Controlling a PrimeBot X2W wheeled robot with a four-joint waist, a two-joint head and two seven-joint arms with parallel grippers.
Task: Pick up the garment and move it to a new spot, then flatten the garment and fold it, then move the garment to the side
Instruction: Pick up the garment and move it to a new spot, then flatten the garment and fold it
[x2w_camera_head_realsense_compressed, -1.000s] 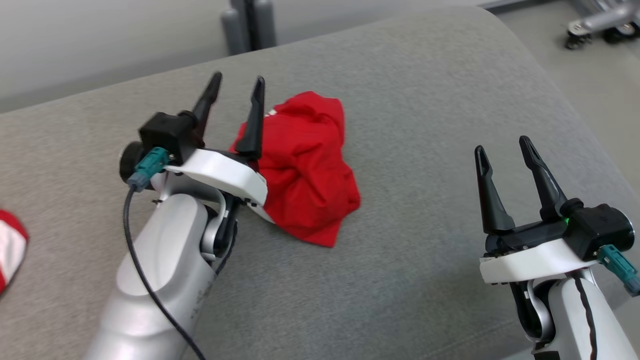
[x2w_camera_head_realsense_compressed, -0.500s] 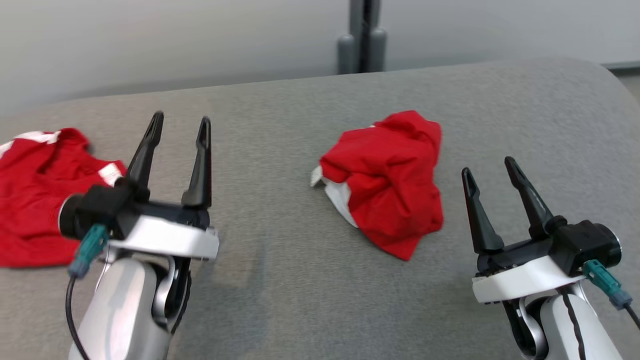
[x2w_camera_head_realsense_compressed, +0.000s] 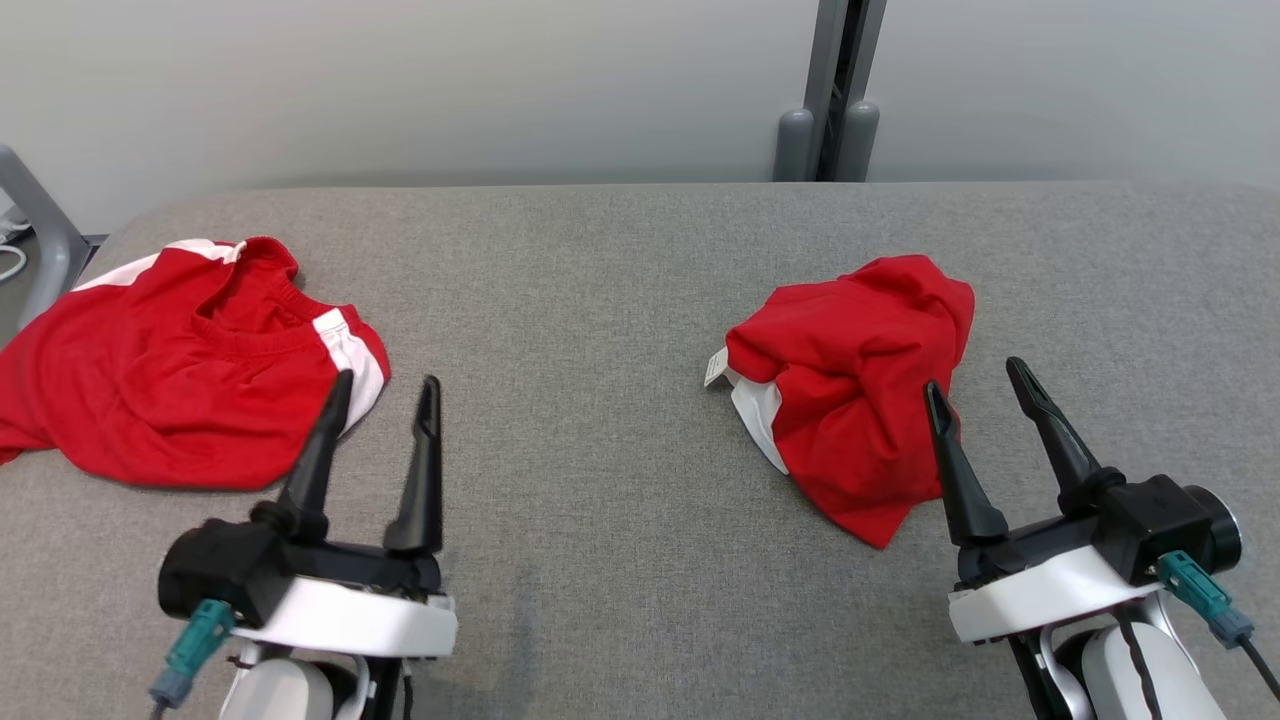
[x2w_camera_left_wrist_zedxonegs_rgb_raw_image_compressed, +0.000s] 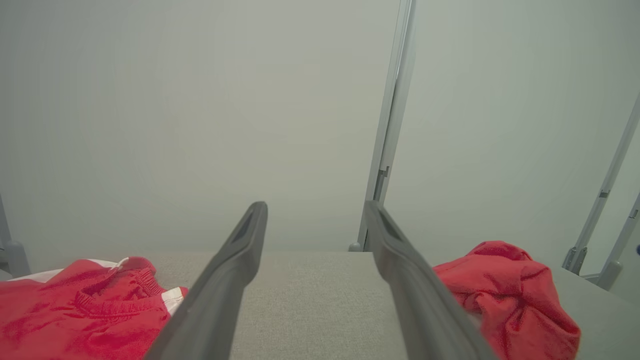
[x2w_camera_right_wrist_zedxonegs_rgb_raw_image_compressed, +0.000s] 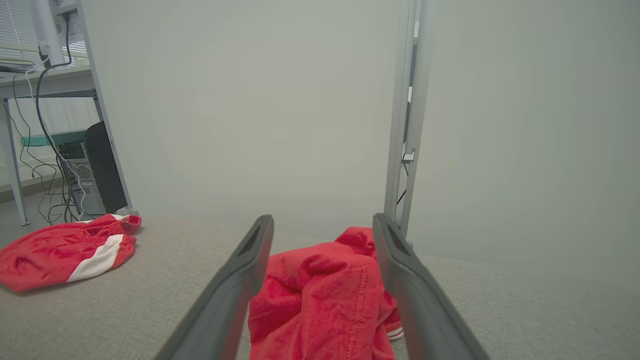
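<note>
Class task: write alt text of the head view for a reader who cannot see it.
A crumpled red garment lies right of centre on a grey padded surface, and a flatter red-and-white garment lies at the left. The left gripper and right gripper, both open and empty, rise from the bottom corners.

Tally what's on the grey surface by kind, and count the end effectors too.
Red garments: 2 (spread red garment, crumpled red garment)
End effectors: 2 (left end effector, right end effector, both open and holding nothing)
Total: 4
</note>
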